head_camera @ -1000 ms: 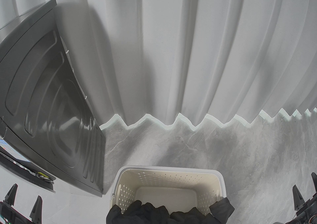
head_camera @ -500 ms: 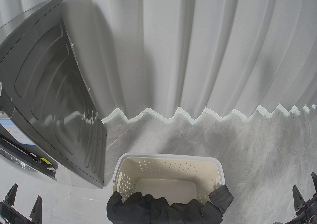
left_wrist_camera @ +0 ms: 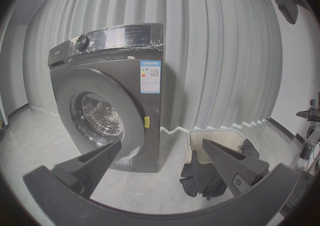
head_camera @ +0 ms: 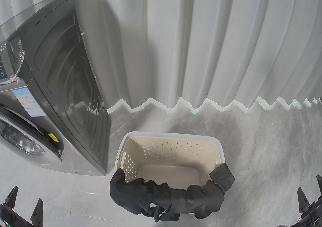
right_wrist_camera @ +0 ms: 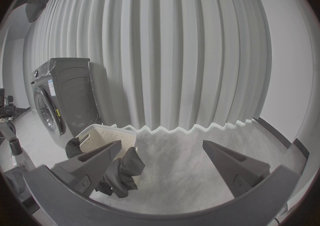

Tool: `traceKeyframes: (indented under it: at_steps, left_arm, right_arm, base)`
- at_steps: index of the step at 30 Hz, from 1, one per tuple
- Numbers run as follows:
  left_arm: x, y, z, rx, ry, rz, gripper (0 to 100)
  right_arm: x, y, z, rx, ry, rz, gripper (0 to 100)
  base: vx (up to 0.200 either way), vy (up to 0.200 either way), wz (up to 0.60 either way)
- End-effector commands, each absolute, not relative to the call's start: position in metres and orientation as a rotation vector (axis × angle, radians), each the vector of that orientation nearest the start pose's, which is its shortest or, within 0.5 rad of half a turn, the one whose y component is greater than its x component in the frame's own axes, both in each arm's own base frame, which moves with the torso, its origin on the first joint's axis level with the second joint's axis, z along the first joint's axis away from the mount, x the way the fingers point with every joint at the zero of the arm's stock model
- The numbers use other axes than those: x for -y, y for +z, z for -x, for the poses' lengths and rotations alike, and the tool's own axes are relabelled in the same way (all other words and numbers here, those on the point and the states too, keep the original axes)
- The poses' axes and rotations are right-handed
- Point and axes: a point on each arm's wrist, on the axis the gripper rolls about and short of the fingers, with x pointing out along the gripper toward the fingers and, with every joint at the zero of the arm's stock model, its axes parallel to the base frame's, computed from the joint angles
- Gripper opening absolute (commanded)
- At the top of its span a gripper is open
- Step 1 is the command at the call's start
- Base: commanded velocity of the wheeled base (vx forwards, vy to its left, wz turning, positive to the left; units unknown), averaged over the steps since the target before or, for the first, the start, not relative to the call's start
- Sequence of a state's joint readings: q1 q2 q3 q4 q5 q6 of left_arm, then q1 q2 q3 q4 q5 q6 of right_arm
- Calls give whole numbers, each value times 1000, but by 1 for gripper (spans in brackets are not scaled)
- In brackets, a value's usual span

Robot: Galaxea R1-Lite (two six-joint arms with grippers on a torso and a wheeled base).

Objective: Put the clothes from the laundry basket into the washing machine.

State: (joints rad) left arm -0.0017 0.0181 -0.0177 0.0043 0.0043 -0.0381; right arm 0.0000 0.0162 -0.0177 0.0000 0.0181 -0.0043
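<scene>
Both wide and empty, the left end effector (head_camera: 26, 196) and right end effector (head_camera: 308, 184) sit in the lower corners. A black crumpled garment (head_camera: 167, 197) drapes the near rim of the cream perforated plastic laundry basket (head_camera: 167, 134), lower centre: pickup looks pending, needing a downward reach.

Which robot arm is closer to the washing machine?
Left. The left end effector is just in front of the washing machine. The right end effector is far off on the other side of the basket.
</scene>
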Motion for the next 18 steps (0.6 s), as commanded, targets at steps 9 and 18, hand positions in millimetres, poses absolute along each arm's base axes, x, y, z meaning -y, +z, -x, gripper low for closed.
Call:
traceKeyframes:
  at_steps: [9, 18]
  left_arm:
    - [0, 75, 23, -3, 5, 38, 100]
    - [0, 75, 23, -3, 3, 38, 100]
  right_arm:
    - [0, 75, 23, 0, 20, 5, 100]
    - [0, 75, 23, 0, 20, 5, 100]
  base:
    - [-200, 0, 0]
    - [-200, 0, 0]
